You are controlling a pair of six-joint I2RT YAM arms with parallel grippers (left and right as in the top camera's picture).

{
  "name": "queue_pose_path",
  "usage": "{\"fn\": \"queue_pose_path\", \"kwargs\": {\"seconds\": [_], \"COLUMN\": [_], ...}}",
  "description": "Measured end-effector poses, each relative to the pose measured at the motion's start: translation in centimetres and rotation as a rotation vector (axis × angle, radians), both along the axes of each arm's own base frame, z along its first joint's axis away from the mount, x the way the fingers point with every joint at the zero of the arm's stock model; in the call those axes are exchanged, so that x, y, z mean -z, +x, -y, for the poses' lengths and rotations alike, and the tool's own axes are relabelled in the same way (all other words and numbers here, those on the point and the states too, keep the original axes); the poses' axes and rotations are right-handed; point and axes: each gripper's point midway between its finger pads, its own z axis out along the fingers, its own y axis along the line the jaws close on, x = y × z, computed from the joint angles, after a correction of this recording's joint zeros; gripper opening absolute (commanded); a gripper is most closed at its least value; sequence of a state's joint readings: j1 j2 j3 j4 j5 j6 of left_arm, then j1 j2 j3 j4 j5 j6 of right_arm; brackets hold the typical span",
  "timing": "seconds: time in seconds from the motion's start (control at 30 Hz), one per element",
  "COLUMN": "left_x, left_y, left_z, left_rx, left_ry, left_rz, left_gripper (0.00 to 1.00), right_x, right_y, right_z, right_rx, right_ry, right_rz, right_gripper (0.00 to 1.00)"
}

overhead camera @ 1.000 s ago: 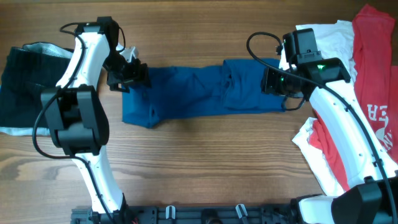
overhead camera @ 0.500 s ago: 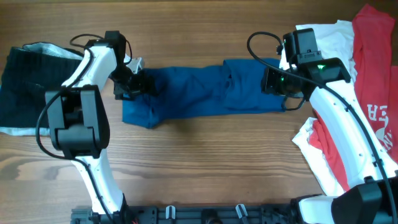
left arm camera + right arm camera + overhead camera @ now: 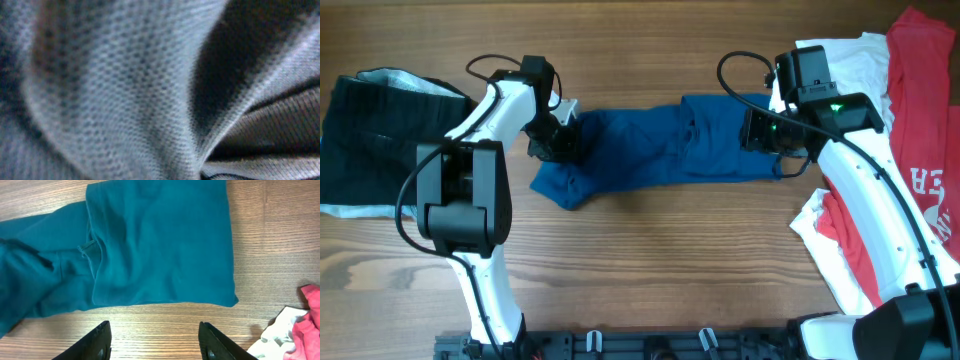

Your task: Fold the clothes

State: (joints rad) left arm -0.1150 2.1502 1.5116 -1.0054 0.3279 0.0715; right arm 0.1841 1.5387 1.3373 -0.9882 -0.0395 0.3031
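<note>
- Located teal T-shirt (image 3: 660, 150) as a long folded band on the table (image 3: 650, 270), parallel to the far edge and midway between left and right edges.
- Found left gripper (image 3: 555, 140) down on the bunched left end. Left wrist view filled with close knit only, with the gripper pinching the cloth.
- Observed right gripper (image 3: 155, 326) spread wide, holding nothing, above the flat right end.
- Logged red tee (image 3: 920, 100) and white tee (image 3: 840, 50) heaped from far right corner down the right edge, and a dark garment (image 3: 370, 130) by the far left corner.
- Judged as light, limp, grippy knit, likely to sag, crease and drag if pulled from one end.
- Recommend pinching through all layers at the end corners, with both ends held.
</note>
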Motion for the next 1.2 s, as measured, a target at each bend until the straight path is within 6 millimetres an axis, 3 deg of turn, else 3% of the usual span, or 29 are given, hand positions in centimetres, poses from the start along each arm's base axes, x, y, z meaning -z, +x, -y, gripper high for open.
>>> {"fn": "queue_pose_path", "kwargs": {"seconds": [0.2,0.37,0.43,0.5,0.57,0.67,0.73,0.83,0.9,0.97,1.07,1.2], "left_x": [-0.2,-1.8,-4.4,-6.6,-10.4,-14.6,-17.0,-17.8,-17.9,-18.1,-17.7,-15.9], "left_y": [-0.6,-1.6,-1.2,-0.9,0.2,1.2,2.2,3.7,4.2,4.7,4.7,4.4], "left_z": [-1.1,-7.6,-11.5,-13.8,-16.4,-17.6,-16.7,-13.0,-8.4,-4.9,-1.7,1.1], "left_rx": [-0.06,-0.214,-0.31,-0.364,-0.425,-0.47,-0.462,-0.378,-0.289,-0.229,-0.175,-0.116], "left_ry": [0.006,0.148,0.216,0.253,0.293,0.316,0.313,0.297,0.28,0.264,0.261,0.268], "left_rz": [-0.044,-0.067,0.001,0.059,0.171,0.277,0.344,0.403,0.432,0.468,0.483,0.454], "left_gripper": [0.04,0.05,0.05,0.06,0.05,0.06,0.06,0.07,0.07,0.08,0.08,0.08], "right_x": [0.0,0.0,0.0,0.0,0.0,0.0,0.0,0.1,0.1,0.2,0.2,0.2], "right_y": [0.0,0.0,0.0,0.0,0.0,0.0,0.0,-0.2,-0.3,-0.5,-0.5,-0.5], "right_z": [0.0,0.0,0.0,0.0,0.0,0.0,0.0,0.0,0.1,0.1,0.1,0.1], "right_rx": [0.0,0.0,0.0,0.0,0.0,0.0,0.0,0.0,0.0,0.0,0.0,0.0], "right_ry": [0.0,0.0,0.0,0.0,0.0,0.0,0.0,-0.002,-0.003,-0.004,-0.004,-0.004], "right_rz": [0.0,0.001,0.001,0.001,0.0,0.0,0.0,-0.008,-0.015,-0.021,-0.022,-0.022], "right_gripper": [0.56,0.57,0.57,0.57,0.57,0.57,0.57,0.57,0.57,0.57,0.57,0.57]}}
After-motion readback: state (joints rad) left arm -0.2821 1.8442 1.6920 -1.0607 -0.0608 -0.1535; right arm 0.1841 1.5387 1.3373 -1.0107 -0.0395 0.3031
